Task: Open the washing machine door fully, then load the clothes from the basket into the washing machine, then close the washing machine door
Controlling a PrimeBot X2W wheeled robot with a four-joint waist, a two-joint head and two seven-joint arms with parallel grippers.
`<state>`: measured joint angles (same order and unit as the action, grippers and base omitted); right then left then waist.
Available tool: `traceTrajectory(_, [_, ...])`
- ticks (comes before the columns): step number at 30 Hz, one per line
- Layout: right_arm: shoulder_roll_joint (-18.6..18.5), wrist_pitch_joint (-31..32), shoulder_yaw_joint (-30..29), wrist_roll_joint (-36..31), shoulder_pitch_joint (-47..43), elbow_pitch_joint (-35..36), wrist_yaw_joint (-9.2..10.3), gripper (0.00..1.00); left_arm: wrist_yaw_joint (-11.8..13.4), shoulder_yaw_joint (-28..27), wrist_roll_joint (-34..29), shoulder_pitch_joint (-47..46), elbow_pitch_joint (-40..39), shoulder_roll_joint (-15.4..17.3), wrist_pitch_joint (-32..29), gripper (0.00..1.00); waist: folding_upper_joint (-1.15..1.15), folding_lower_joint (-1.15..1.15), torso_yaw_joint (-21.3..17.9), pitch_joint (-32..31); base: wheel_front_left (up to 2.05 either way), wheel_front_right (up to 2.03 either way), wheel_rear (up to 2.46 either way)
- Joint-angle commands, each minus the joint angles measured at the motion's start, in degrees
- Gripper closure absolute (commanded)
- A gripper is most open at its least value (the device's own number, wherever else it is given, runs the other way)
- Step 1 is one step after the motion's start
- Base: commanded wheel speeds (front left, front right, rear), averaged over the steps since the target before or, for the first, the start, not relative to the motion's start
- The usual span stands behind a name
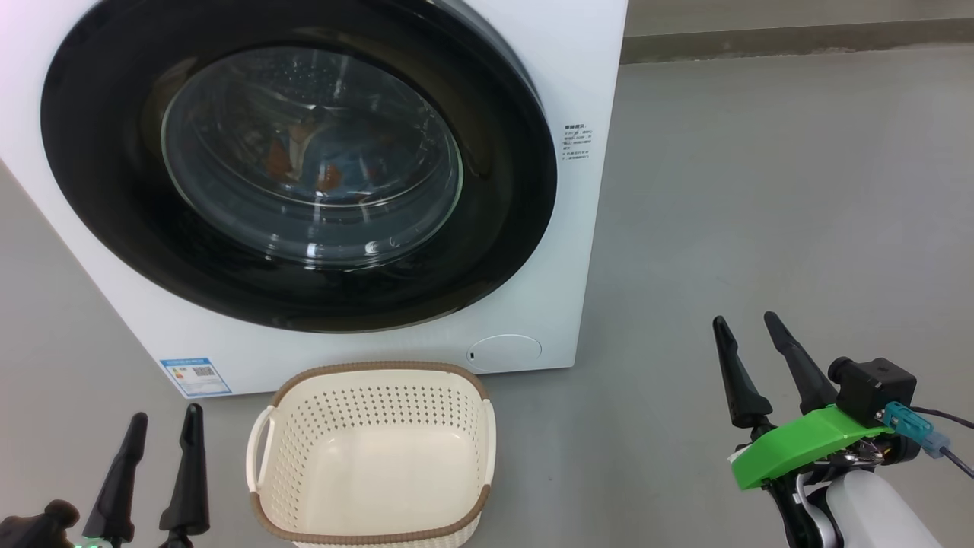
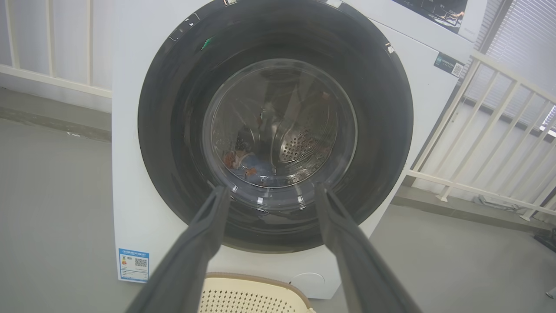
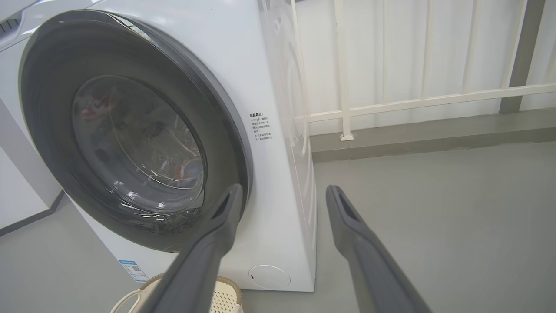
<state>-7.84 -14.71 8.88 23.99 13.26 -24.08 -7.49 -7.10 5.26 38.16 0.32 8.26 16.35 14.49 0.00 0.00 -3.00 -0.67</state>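
Nearest me, my left gripper (image 1: 167, 412) sits low beside the basket, fingers spread with nothing between them. My right gripper (image 1: 743, 318) hangs further out over bare floor, likewise spread and empty. Just ahead stands the basket (image 1: 380, 366), cream plastic with no garments in it. I judge it light and easy to nudge, so I would keep my fingers off its rim. Behind it, the washing machine (image 1: 586, 114) has the washing machine door (image 1: 502, 190) lying flush against its front, shut as far as I can tell. Through the glass I see the clothes (image 1: 335, 164), a blue and orange heap low in the drum. They look soft and limp, best pinched at a raised fold. The door I take for stiff on its latch, and its glossy black rim for slippery under hard fingers. I would hook the rim's outer edge, though I cannot make out a handle recess or the hinge. To my eye the job looks not yet started
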Motion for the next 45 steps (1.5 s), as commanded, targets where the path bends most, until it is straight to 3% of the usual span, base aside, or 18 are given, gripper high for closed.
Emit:
traceTrajectory(1, [-0.3, -0.3, 0.7, -0.9, -0.1, 1.1, 0.0, 0.0, -0.3, -2.1, -0.6, -1.6, -0.9, 1.1, 0.5, 0.0, 0.0, 0.0, 0.0, 0.0, 0.0, 0.0, 0.0])
traceTrajectory(7, [0.1, -0.3, 0.4, -1.3, -0.2, 1.0, 0.0, 0.0, -0.3, -1.8, 0.0, -1.6, -0.8, 1.2, 0.5, 0.0, 0.0, 0.0, -0.2, 0.0, 0.0, 0.0, 0.0])
traceTrajectory(8, [0.3, 0.0, -0.3, -0.8, 0.0, -0.2, 0.0, 1.0, 0.0, 0.2, 0.1, 0.0, 0.3, 0.0, 0.0, 1.0, 0.0, 0.0, -0.2, 0.0, 0.0, 0.0, 0.0])
traceTrajectory(13, [1.2, 0.2, 0.2, -0.4, -2.2, -2.9, 0.0, 1.0, 0.1, 0.8, 0.5, 0.6, 3.1, -2.3, -0.3, 1.0, 0.0, 0.0, -0.2, 0.0, 0.0, 0.0, 0.0])
traceTrajectory(19, [1.4, 1.3, -0.6, 2.9, -2.5, -2.3, 0.0, 1.0, 0.1, 0.2, 3.1, 0.3, 3.1, -2.8, -1.3, 1.0, 0.0, 0.1, 0.0, 0.0, 0.0, 0.0, 0.0])
traceTrajectory(45, [2.1, 5.5, -3.7, 16.7, -3.4, 0.2, 0.0, 1.0, 0.0, -2.3, 13.8, -1.3, 3.8, -5.0, -5.5, 1.0, 0.0, 0.0, 0.6, 0.2, 0.0, 0.0, 0.0])
